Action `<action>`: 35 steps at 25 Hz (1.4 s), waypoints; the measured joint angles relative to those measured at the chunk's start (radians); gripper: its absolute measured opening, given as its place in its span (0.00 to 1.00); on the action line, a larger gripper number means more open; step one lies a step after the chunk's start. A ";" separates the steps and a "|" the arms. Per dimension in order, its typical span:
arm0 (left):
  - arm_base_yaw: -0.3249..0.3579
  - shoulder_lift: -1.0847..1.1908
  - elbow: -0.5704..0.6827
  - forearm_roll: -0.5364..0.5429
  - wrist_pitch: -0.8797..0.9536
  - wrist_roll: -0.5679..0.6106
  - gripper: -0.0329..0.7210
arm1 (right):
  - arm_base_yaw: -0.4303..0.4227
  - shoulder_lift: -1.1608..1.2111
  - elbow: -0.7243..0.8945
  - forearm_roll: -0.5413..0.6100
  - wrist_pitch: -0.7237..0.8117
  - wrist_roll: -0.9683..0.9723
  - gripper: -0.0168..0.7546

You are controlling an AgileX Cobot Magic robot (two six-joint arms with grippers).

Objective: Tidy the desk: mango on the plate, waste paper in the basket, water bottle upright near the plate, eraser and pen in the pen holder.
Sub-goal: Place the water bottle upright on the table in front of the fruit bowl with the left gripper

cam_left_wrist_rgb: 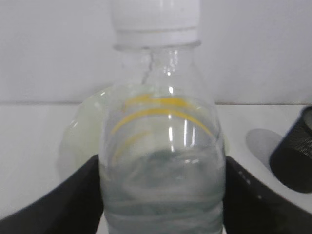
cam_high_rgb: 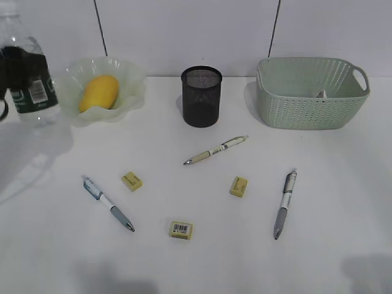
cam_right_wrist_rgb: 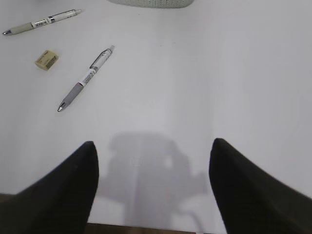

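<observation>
My left gripper is shut on the clear water bottle, holding it upright just left of the plate. The bottle fills the left wrist view, white cap up. The mango lies on the ruffled green plate. The black mesh pen holder stands mid-back. The green basket stands back right, with a bit of waste paper showing inside. Three pens and three yellow erasers lie on the desk. My right gripper is open over bare desk.
The right wrist view shows a grey pen, an eraser, another pen and the basket's lower edge ahead. The pen holder is at the right edge of the left wrist view. A white wall stands behind the desk.
</observation>
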 joint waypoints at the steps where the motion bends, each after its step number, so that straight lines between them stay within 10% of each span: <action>1: 0.000 0.011 0.031 -0.002 -0.067 0.032 0.72 | 0.000 0.000 0.000 0.000 0.000 0.000 0.75; 17: 0.007 0.443 0.107 -0.223 -0.707 0.265 0.72 | 0.000 0.000 0.000 0.000 0.000 0.000 0.75; 35: 0.007 0.575 0.127 -0.307 -0.861 0.306 0.72 | 0.000 0.000 0.000 -0.001 0.000 0.001 0.75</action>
